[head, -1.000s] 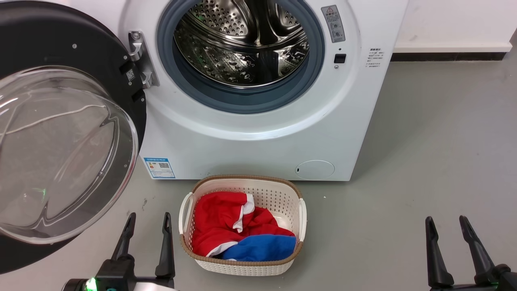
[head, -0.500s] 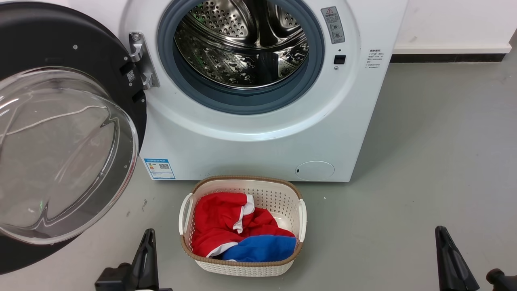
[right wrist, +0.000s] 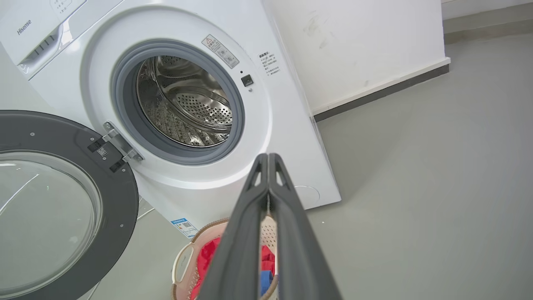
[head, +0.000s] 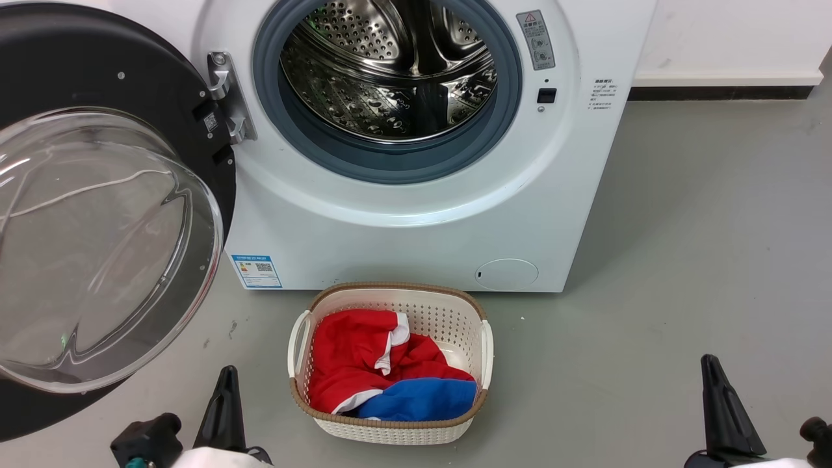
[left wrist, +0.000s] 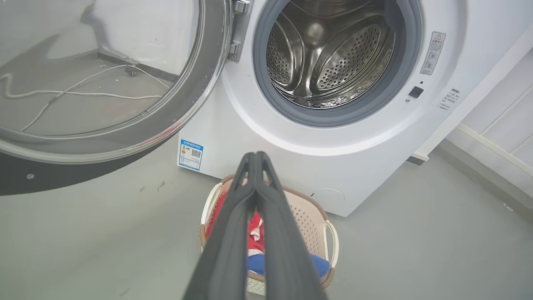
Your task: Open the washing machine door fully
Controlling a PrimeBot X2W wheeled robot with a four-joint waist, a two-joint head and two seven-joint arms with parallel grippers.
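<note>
Ahead-left of left gripper (left wrist: 256,156) and right gripper (right wrist: 268,156), both pressed together: round glossy black washing machine door (left wrist: 95,91), wide open; right wrist view adds brand lettering (right wrist: 23,27).

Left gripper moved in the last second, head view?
Yes. The left gripper has sunk down the head view relative to the laundry basket, which stayed put, and its fingers, apart before, are now together.

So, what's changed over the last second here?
The left pincer and right pincer, both spread open a second ago, have closed on nothing, their fingers now pressed together. The washing machine door, swung wide open, and the laundry basket stayed put.
</note>
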